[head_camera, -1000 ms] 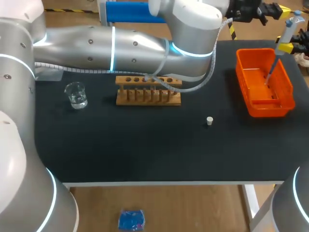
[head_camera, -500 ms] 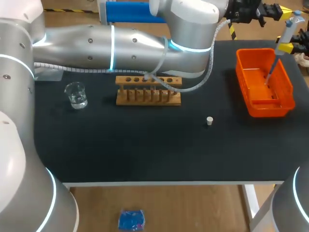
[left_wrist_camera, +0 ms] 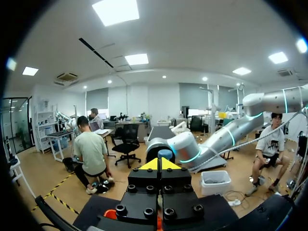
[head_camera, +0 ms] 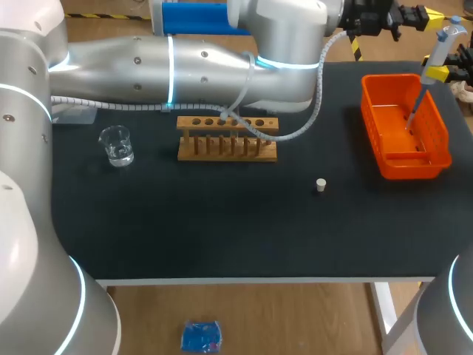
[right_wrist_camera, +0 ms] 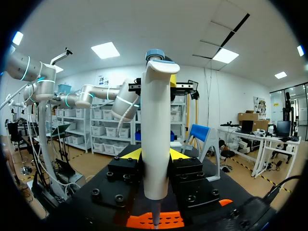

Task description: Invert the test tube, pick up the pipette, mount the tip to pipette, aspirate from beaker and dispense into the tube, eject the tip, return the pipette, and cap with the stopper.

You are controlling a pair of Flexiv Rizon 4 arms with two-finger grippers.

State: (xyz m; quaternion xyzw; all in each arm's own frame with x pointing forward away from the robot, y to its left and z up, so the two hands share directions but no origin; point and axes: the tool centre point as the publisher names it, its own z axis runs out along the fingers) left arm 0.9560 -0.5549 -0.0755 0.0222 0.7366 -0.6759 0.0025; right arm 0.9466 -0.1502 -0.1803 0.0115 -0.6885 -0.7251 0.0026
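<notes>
In the head view my right gripper [head_camera: 441,71] is at the table's far right, shut on the white pipette [head_camera: 440,46], which has a blue top. The pipette's thin tip [head_camera: 414,109] hangs down inside the orange bin [head_camera: 440,157]. In the right wrist view the pipette [right_wrist_camera: 156,139] stands upright between the fingers, above the orange bin [right_wrist_camera: 168,221]. My left arm reaches across the back of the table. Its gripper [head_camera: 415,16] is shut and empty, high up and just left of the pipette's top; its yellow tips [left_wrist_camera: 161,164] meet. The glass beaker [head_camera: 116,144] stands at the left, and the small white stopper [head_camera: 321,185] lies mid-table.
A wooden test tube rack [head_camera: 227,138] stands in the middle, partly crossed by my left arm's grey cable [head_camera: 310,118]. I cannot make out a tube in it. The dark table top [head_camera: 222,222] lies bare between the rack and the front edge.
My left arm has moved only slightly. My right arm and the pipette have not moved.
</notes>
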